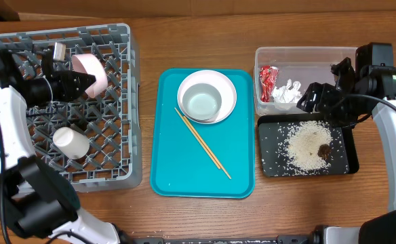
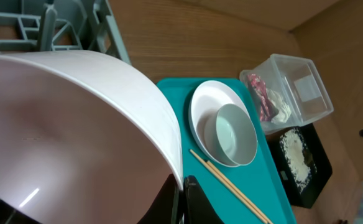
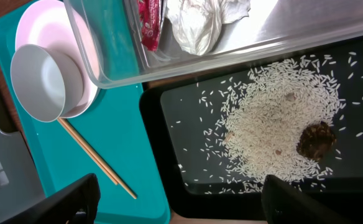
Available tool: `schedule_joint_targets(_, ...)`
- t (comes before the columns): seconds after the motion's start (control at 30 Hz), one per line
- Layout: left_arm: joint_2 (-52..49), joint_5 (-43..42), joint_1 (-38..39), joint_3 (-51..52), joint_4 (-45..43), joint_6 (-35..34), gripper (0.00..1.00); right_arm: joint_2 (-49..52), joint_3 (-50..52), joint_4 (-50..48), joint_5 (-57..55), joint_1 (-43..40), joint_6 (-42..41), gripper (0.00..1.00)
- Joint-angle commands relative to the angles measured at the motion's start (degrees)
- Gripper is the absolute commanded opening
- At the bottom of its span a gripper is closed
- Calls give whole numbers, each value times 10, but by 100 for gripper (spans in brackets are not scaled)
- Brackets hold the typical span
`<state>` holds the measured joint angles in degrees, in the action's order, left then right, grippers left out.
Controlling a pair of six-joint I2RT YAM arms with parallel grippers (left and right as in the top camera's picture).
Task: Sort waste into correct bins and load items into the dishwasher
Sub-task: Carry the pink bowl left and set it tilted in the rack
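My left gripper (image 1: 83, 80) is shut on the rim of the pink bowl (image 1: 91, 72), held tilted over the grey dish rack (image 1: 120, 41); the bowl fills the left wrist view (image 2: 69, 130). A white cup (image 1: 71, 142) lies in the rack. The white bowl (image 1: 202, 102) sits on the white plate (image 1: 228, 87) on the teal tray, with chopsticks (image 1: 203, 141) beside it. The clear tub (image 1: 306, 54) holds the red-and-white wrapper (image 1: 266, 82) and tissue (image 1: 287, 93). The black tray (image 1: 272, 159) holds rice (image 1: 305, 146) and the brown lump (image 1: 325, 150). My right gripper (image 3: 178, 199) is open and empty above the black tray.
The large teal tray (image 1: 177, 169) lies in the middle between the rack and the bins. The wooden table (image 1: 205, 34) shows behind and in front of them. A small pale part of my left arm shows over the back of the rack.
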<state>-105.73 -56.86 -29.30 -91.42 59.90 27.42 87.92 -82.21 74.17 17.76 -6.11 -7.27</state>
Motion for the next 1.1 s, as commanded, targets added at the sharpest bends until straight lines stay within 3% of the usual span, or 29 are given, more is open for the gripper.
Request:
schedule_joint_targets(0.0, -41, -52, -27, -6, -2, 48, 4, -16, -15, -3, -2, -1, 2, 85)
schedule_joint_targets(0.37, -104, -71, -116, -6, 27, 48, 6, -16, -15, 1, -2, -1, 2, 85)
schedule_joint_targets(0.47, -104, -73, -141, -6, 53, 47, 43, -16, -15, 0, -2, -1, 2, 85)
schedule_joint_targets(0.5, -104, -73, -148, -6, 63, 43, 61, -16, -15, 1, -2, -1, 2, 85)
schedule_joint_targets(0.53, -102, -76, -155, -7, 71, 36, 87, -16, -15, 1, -2, -1, 2, 85)
schedule_joint_targets(0.57, -99, -81, -162, -7, 76, 34, 100, -16, -15, 1, -2, -1, 2, 85)
schedule_joint_targets(0.7, -56, -103, -165, -7, 85, 32, 100, -16, -15, 1, -2, -1, 2, 85)
schedule_joint_targets(0.83, 29, -60, -122, -7, 95, 9, 100, -16, -15, 3, -2, -1, 2, 85)
schedule_joint_targets(1.07, 106, 109, 64, -7, 57, -79, 100, -16, -15, 5, -2, -1, 0, 87)
